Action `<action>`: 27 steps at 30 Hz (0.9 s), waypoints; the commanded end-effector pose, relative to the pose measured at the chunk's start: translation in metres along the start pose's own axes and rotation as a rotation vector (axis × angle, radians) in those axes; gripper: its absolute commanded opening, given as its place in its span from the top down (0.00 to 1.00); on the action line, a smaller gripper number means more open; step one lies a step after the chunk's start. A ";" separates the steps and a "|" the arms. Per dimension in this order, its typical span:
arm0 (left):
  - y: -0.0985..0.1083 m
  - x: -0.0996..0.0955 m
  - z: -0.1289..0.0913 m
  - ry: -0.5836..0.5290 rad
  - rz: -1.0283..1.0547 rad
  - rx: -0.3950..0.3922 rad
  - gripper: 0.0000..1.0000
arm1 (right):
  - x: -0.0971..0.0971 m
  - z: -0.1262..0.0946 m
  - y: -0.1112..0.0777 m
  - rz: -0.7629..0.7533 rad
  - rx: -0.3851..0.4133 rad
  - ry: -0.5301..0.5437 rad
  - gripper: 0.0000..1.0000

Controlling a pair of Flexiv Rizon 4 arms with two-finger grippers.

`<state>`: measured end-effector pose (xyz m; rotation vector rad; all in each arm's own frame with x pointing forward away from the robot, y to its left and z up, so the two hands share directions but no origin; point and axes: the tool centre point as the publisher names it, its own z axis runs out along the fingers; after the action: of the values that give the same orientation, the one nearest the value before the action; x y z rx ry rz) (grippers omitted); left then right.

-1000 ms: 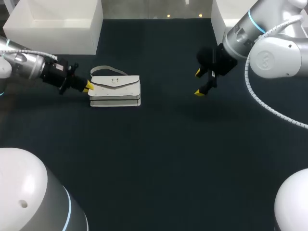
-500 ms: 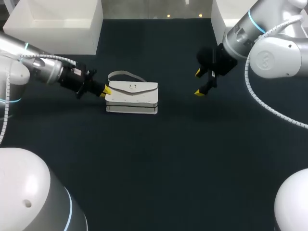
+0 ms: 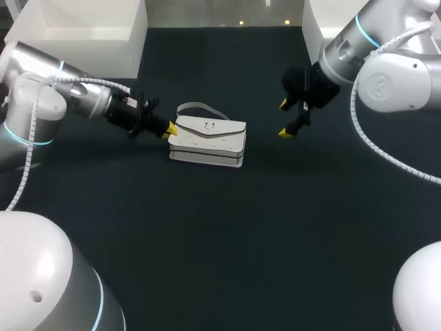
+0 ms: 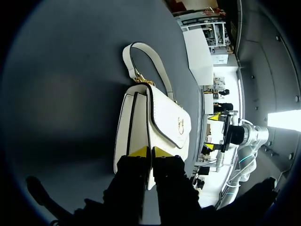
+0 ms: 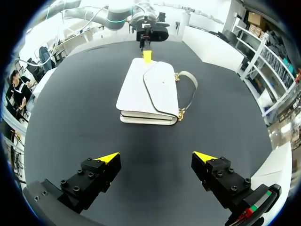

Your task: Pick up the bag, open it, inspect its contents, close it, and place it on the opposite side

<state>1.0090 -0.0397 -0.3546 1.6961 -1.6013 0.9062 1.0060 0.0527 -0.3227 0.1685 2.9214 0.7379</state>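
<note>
A white handbag point(image 3: 209, 141) with a flap and a short strap lies flat on the dark table, a little left of the middle. My left gripper point(image 3: 170, 129) is at the bag's left end, low over the table. In the left wrist view its fingers point(image 4: 150, 151) stand nearly together, pinching a thin edge at the end of the bag point(image 4: 160, 117). My right gripper point(image 3: 284, 118) hangs open in the air to the bag's right, apart from it. From the right wrist, the bag point(image 5: 148, 92) lies ahead of the wide-open right gripper point(image 5: 156, 157), with the left gripper point(image 5: 147, 54) at its far end.
A white open box point(image 3: 83, 34) stands at the back left of the table. Another white box point(image 3: 318, 27) is at the back right. The dark tabletop point(image 3: 227, 234) stretches in front of the bag.
My left arm has moved to the right with the bag, which slid from the left part of the table toward the middle and turned slightly. The right arm has kept still.
</note>
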 end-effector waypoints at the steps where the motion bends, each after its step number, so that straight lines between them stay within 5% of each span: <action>1: -0.005 -0.001 0.014 0.014 -0.013 0.021 1.00 | 0.000 0.001 0.000 0.000 -0.001 0.001 0.00; 27: -0.012 0.016 0.040 0.033 -0.016 0.049 1.00 | 0.000 0.001 0.000 0.000 -0.001 0.001 0.00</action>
<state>1.0207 -0.0781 -0.3598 1.7181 -1.5561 0.9656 1.0061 0.0527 -0.3228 0.1686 2.9212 0.7379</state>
